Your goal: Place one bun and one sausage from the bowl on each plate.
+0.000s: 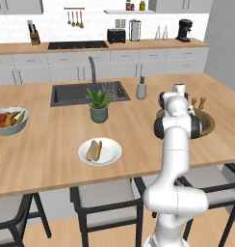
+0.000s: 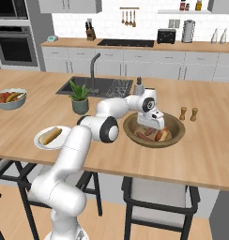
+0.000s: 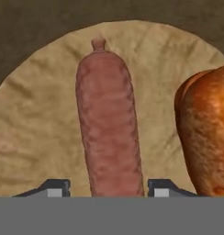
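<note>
A: Where's the end effector [image 2: 152,125]?
B: Down inside the wooden bowl [image 2: 176,136], near the right end of the tabletop [image 2: 111,154]. In the right base view the hand sits over the bowl's left half.
A: Jaw state?
B: Part-way closed, one tip on each side of a sausage [image 3: 109,124]. Hand view shows the sausage running lengthwise between the two tips. Gaps look tiny, but I can't tell whether the pads touch it. Not calling it a grip.
A: What else is in the bowl?
B: A bun [image 3: 208,133], just beside the sausage on the right of the hand view. The right base view shows a bun and sausages on the bowl floor, below the hand.
A: Plates?
B: One white plate [image 1: 110,155] near the tabletop's front edge, left of the arm. It carries a bun.
A: Other stuff on the tabletop?
B: Potted plant [image 1: 98,104] behind the plate, by the sink [image 1: 69,94]. Fruit bowl [image 1: 11,120] at the left end. Two small wooden shakers [image 2: 188,114] just behind the wooden bowl. Soap dispenser [image 1: 141,89] at the sink's right side.
</note>
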### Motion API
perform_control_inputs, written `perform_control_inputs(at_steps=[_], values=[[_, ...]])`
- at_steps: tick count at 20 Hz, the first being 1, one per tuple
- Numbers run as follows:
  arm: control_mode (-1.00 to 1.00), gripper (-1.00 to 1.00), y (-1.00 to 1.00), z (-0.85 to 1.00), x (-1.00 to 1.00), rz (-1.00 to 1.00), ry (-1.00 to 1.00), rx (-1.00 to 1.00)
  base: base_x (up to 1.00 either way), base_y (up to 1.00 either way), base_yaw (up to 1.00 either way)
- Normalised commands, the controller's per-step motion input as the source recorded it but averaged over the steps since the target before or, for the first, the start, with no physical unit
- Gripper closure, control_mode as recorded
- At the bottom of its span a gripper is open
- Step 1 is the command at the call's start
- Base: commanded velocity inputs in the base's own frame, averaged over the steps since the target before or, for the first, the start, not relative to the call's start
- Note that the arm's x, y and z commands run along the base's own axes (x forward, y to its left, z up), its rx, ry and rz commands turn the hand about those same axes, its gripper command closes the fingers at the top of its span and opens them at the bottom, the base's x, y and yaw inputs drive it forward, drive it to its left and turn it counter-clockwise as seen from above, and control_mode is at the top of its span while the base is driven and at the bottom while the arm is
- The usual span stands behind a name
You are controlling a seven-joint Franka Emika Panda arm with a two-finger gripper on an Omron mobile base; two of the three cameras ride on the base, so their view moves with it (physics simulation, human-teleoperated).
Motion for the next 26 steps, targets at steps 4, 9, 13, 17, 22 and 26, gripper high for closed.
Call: perform_control_inputs(at_steps=[4, 9, 13, 17, 22, 26], values=[[-1.00, 1.00, 0.38, 0.19, -0.49, 0.00, -0.08, 0.00, 0.00, 0.00, 0.00], [-1.00, 1.00, 0.78, 0.81, -0.97, 0.00, -0.21, 0.00, 0.00, 0.00, 0.00], [-1.00, 1.00, 1.00, 0.65, -0.97, 0.03, -0.10, -0.02, 0.00, 0.00, 0.00], [-1.00, 1.00, 1.00, 0.31, -0.87, 0.06, -0.01, -0.05, 0.00, 0.00, 0.00], [-1.00, 1.00, 1.00, 0.07, -0.82, 0.08, 0.00, -0.04, 0.00, 0.00, 0.00], [-1.00, 1.00, 1.00, 0.00, -0.74, 0.09, 0.00, -0.05, 0.00, 0.00, 0.00]])
